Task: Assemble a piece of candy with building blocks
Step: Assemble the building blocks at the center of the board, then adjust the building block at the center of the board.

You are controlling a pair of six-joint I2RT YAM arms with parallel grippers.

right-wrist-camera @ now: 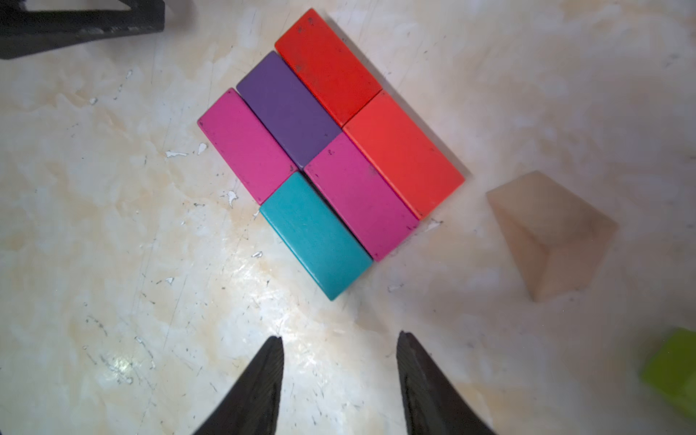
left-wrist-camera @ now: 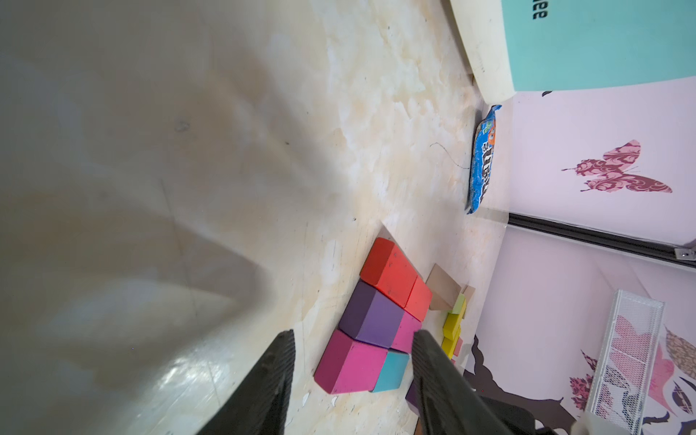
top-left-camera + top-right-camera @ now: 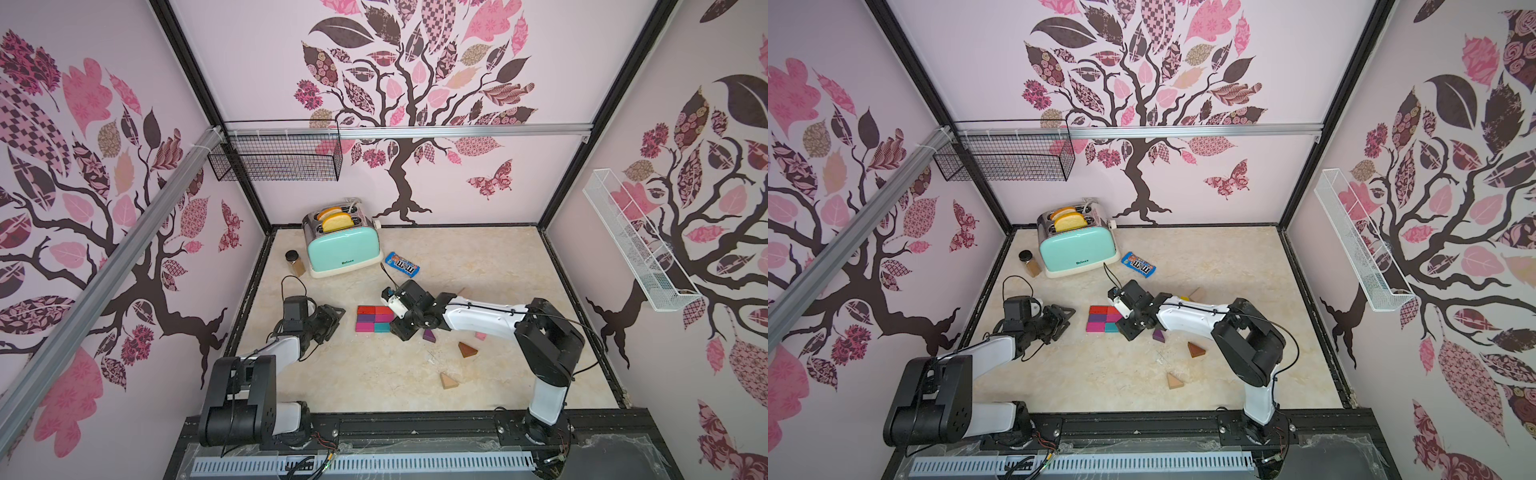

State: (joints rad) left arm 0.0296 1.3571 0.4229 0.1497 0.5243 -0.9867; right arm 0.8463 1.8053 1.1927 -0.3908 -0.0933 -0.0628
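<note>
Marble tabletop (image 3: 374,374), toaster (image 3: 345,253) holding bread slices (image 3: 337,222), packed blocks (image 3: 374,319), left fingers (image 2: 271,384) parted, right fingers (image 1: 260,388) parted

The blue packet (image 3: 402,264) reads m&m's; lettering on the toaster (image 3: 345,249) is illegible.

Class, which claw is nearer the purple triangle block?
Right. The right claw is just beside the purple triangle block; the left claw sits beyond the flat blocks.
</note>
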